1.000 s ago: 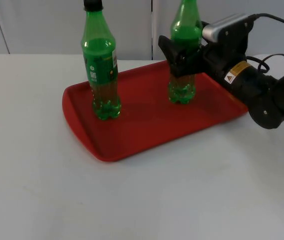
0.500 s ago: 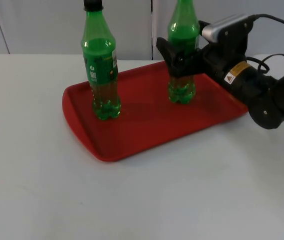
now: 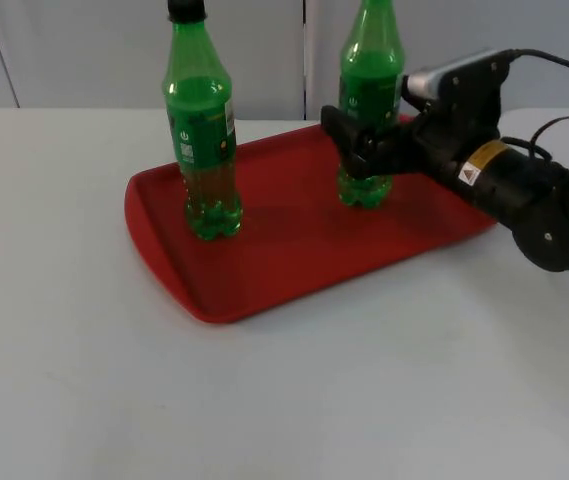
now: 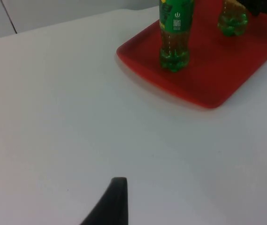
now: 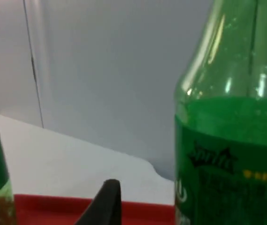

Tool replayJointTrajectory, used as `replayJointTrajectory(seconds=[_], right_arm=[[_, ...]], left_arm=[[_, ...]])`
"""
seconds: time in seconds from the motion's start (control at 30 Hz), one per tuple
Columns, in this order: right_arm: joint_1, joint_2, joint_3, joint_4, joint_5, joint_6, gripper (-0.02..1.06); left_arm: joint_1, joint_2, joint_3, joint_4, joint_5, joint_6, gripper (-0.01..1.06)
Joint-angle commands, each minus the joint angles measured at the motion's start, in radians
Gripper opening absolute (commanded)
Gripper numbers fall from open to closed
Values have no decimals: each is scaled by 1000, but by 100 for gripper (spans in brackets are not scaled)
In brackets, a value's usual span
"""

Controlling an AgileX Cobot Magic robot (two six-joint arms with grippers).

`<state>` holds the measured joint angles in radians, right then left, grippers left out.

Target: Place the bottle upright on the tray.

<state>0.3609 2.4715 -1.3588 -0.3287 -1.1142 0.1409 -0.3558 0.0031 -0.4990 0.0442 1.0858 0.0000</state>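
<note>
Lowered and drawn slightly back since a second ago, the right gripper [image 3: 359,150] has released the right bottle [image 3: 369,100], fingers spread beside its waist. Both bottles stand upright on the red tray [image 3: 264,270]: left bottle [image 3: 201,130] at ten o'clock, right bottle at two. Left gripper is open.

a black, rounded right arm [image 3: 524,195] bearing a small yellow warning triangle on a white label, with black fingers [image 3: 349,130].
</note>
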Motion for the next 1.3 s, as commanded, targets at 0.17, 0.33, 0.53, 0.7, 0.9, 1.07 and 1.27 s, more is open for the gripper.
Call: replayJointTrajectory(seconds=[0.17, 0.33, 0.53, 0.7, 0.9, 1.07, 1.27], right_arm=[[1, -124, 177, 1, 45, -2, 105], [-1, -211, 265, 5, 181, -40, 105], [-1, -342, 362, -8, 354, -11, 105], [-1, -440, 391, 1, 612, 4, 105], [1, -517, 391, -3, 909, 77, 105], [1, -587, 392, -3, 1003, 116, 105], [12, -678, 392, -3, 1089, 142, 105]], left_arm=[[-6, -3, 4, 5, -9, 0, 105], [-6, -3, 4, 5, -9, 0, 105], [-6, -3, 4, 5, -9, 0, 105], [-6, -3, 4, 5, -9, 0, 105], [-6, -3, 4, 5, -9, 0, 105], [-6, -3, 4, 5, -9, 0, 105], [-6, -3, 4, 13, -9, -40, 105]])
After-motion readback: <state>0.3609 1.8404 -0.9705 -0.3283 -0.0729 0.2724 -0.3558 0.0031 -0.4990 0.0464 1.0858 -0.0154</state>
